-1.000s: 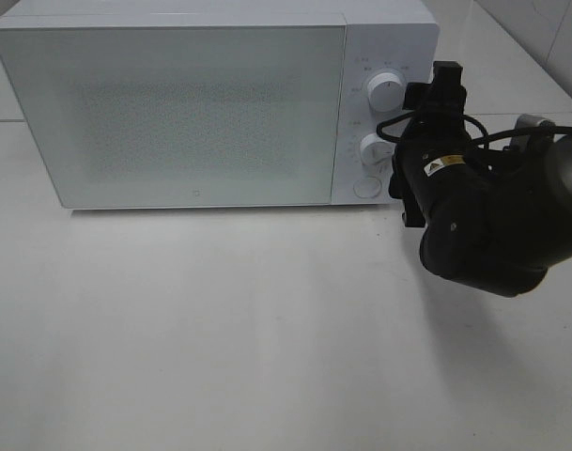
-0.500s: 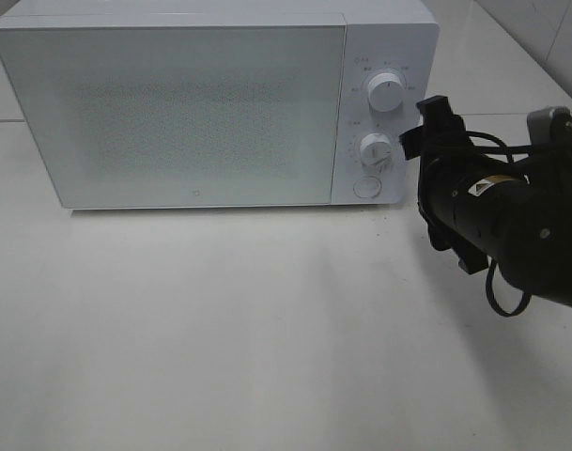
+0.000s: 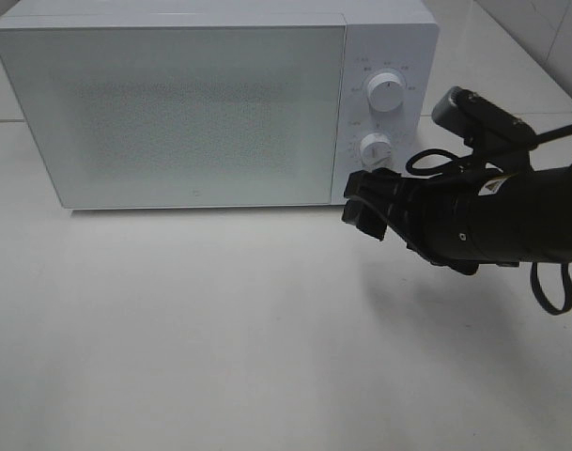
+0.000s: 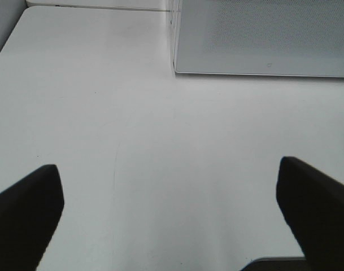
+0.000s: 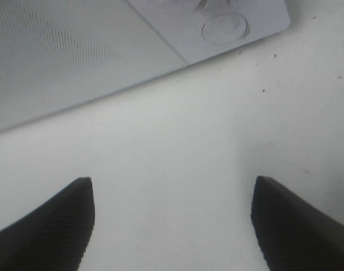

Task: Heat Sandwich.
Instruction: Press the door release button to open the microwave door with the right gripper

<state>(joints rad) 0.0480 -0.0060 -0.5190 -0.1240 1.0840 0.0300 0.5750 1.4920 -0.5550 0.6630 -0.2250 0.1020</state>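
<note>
Right pincer (image 3: 358, 205) holds its fingers apart with nothing between them, low over the white table (image 3: 173, 329) and just in front of the near right corner of the microwave (image 3: 201, 113). A second ago we saw it higher and farther right, up beside the upper knob (image 3: 386, 91). Half a second ago it sat by the lower knob (image 3: 376, 148). Now the arm has swung down and left, and both knobs stand uncovered. The microwave has not moved, and its door (image 3: 173, 113) is shut as before.

From high up the pincer hides the round button (image 5: 224, 27); our right wrist view shows it plainly, beyond the spread fingers (image 5: 44, 226). Only the left wrist view shows the left pincer (image 4: 169, 197), its fingers wide apart and empty above bare table, the microwave's near left corner ahead of it. The sandwich appears in none of our views, so we cannot tell where it lies.
</note>
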